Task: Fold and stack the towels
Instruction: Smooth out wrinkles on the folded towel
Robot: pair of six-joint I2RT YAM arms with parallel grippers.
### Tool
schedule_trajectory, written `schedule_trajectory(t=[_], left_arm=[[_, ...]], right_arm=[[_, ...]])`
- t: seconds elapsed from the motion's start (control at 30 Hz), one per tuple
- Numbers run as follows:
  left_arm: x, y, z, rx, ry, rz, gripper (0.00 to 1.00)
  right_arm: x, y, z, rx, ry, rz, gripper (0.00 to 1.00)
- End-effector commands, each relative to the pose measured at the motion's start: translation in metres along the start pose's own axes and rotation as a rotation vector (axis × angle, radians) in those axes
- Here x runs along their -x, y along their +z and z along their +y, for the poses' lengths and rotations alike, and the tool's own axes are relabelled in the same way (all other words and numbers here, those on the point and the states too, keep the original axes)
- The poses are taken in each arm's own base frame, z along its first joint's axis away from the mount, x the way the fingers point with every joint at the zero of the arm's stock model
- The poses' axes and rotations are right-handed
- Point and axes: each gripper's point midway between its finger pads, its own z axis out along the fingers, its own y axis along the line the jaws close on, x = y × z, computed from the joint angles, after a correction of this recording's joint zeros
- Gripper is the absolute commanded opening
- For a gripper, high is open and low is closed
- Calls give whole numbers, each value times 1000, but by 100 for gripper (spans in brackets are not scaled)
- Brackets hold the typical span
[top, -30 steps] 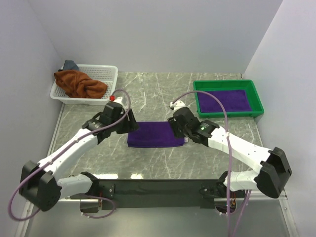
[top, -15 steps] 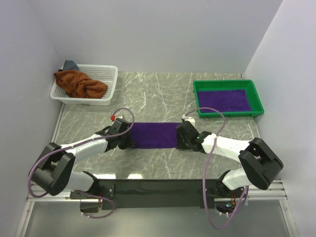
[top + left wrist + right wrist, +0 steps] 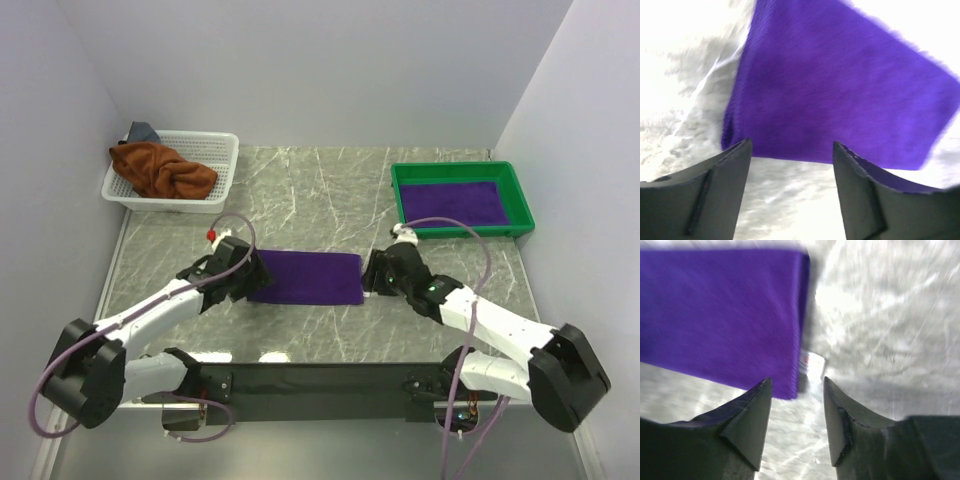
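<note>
Although a gripper sits at each of its ends, the folded purple towel (image 3: 305, 277) is held by neither. It lies flat on the marble table (image 3: 300, 190) as a long band running left to right, midway between the two arms.

At its left end is the left gripper (image 3: 250, 275), low over the table. Seen from the left wrist, its fingers (image 3: 705, 195) stand wide apart with marble and the towel's edge in the gap between them. The towel's long front edge runs across at the tips. One finger overlaps the purple in that view, but I cannot tell whether it touches the cloth.

At the right end is the right gripper (image 3: 372, 275). Its fingers (image 3: 747, 425) are parted more narrowly, with the towel's corner and some marble between them. One tip comes up to the towel's near corner, where a small white label (image 3: 810, 361) pokes out from the fold. Contact there cannot be made out either.

Farther off, to the right and back, a second purple towel (image 3: 450, 203) lies spread flat inside the green tray (image 3: 400, 215). At the far left corner the white basket (image 3: 215, 180) holds a crumpled rust-brown towel (image 3: 160, 170). A bit of grey-blue towel (image 3: 143, 131) shows behind it at the basket's far rim.
</note>
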Motion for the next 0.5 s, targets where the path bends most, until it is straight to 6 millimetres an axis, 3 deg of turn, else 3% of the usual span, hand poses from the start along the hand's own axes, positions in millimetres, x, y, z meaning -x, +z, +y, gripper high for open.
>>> schedule_trajectory(t=[0.0,0.1,0.17,0.23,0.3,0.33,0.4,0.47], left_arm=[[45,-27,-36,-79,7,-131,74],[70,-33,-61,-152,16,-198,70],[81,-24,-72,-181,15,-213,65],[84,-5,-66,-165,-1,-184,53],[91,8,-65,-177,-14,-176,38],[87,22,-59,-155,-16,-152,35],[92,34,-52,-144,-32,-159,28],[85,52,-39,-115,-49,-127,25]], right_arm=[[59,-14,28,127,37,-172,66],[87,-12,37,208,82,-254,66],[103,-3,46,260,92,-276,58],[115,0,63,334,94,-284,53],[110,17,68,360,99,-247,45],[116,20,73,384,112,-266,44],[106,40,68,372,131,-229,41],[98,62,56,344,165,-200,38]])
